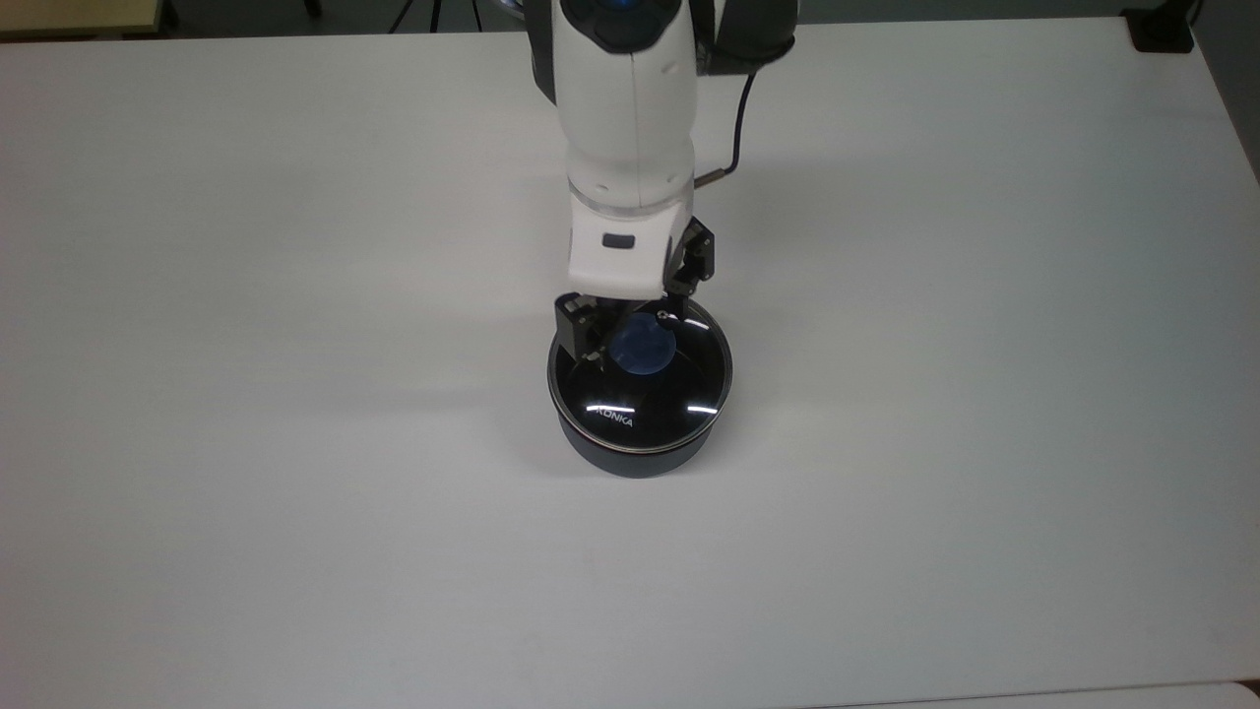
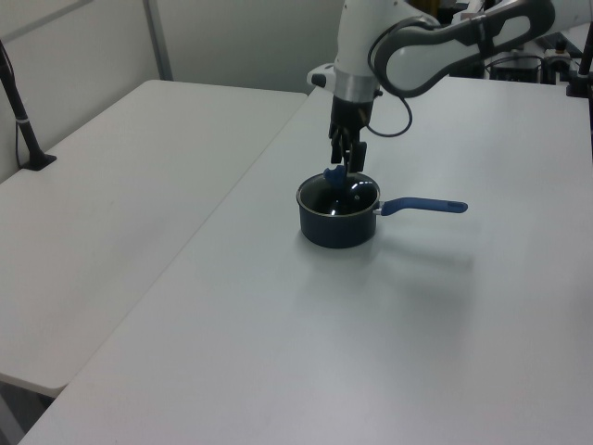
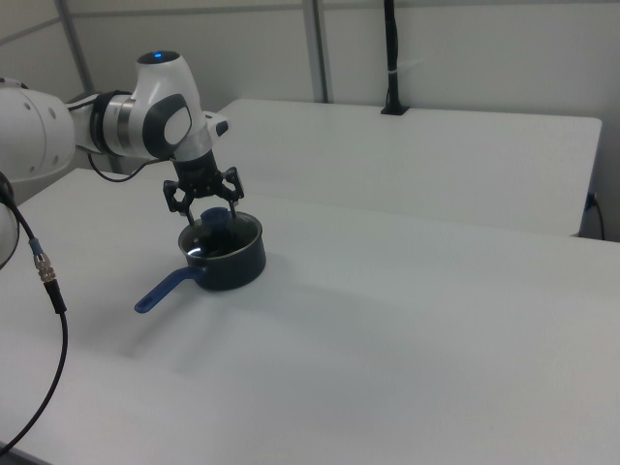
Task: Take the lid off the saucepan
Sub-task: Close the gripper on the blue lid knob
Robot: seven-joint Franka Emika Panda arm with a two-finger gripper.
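The gripper hangs with fingers spread and empty, directly above the lid, straddling its knob.

lid: clear glossy glass throwing back light streaks, thin bright metal rim, matt blue knob | saucepan: dark, dull-looking outer wall; handle looking like smooth blue plastic | gripper: black, matt | arm: smooth white casing showing a soft sheen | table: smooth, matt white top
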